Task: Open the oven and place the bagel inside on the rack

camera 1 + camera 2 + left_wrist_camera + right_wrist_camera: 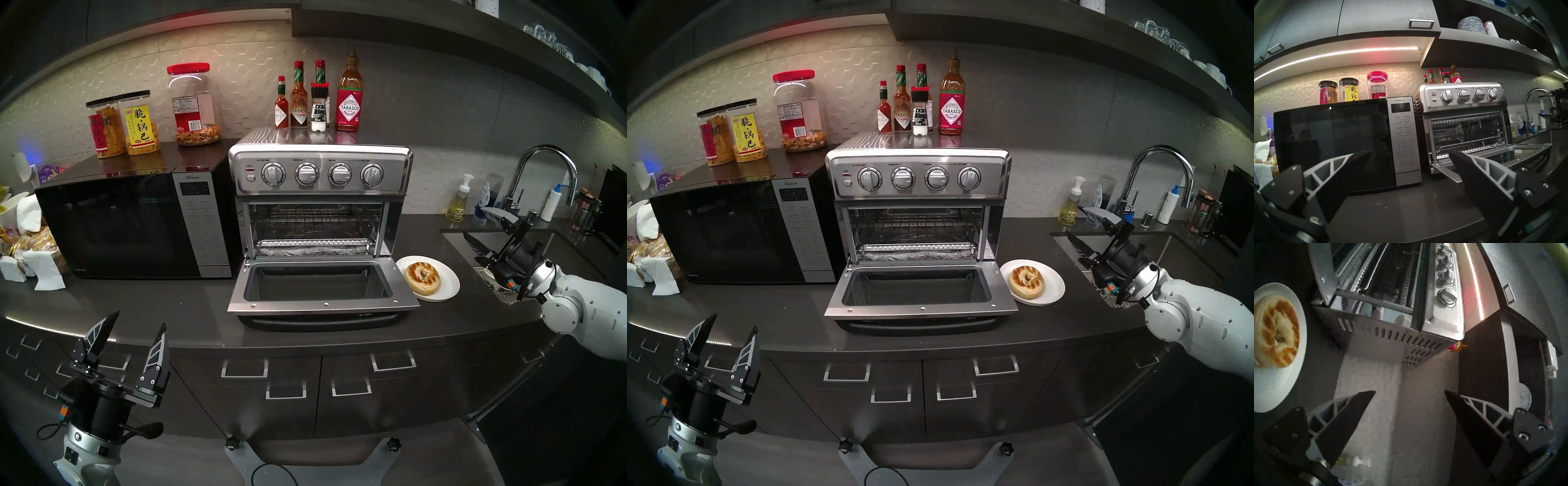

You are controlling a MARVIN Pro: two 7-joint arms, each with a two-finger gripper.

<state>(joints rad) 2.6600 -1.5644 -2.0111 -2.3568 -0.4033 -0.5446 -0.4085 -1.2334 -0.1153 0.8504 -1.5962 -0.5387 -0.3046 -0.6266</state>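
The stainless oven (320,173) stands mid-counter with its glass door (319,285) dropped open flat. The wire rack (314,243) sits inside the cavity with nothing on it. The bagel (423,273) lies on a white plate (448,281) just right of the door. My right gripper (473,221) is open and empty, hovering over the sink to the right of the plate; its wrist view shows the bagel (1276,331) at far left. My left gripper (139,319) is open and empty at the counter's front edge, left of the oven.
A black microwave (135,224) stands left of the oven, with snack jars (122,125) on top. Sauce bottles (319,98) stand on the oven. The sink (529,244), faucet (546,169) and soap bottles (458,200) are at right. Paper and bags (30,244) clutter the far left.
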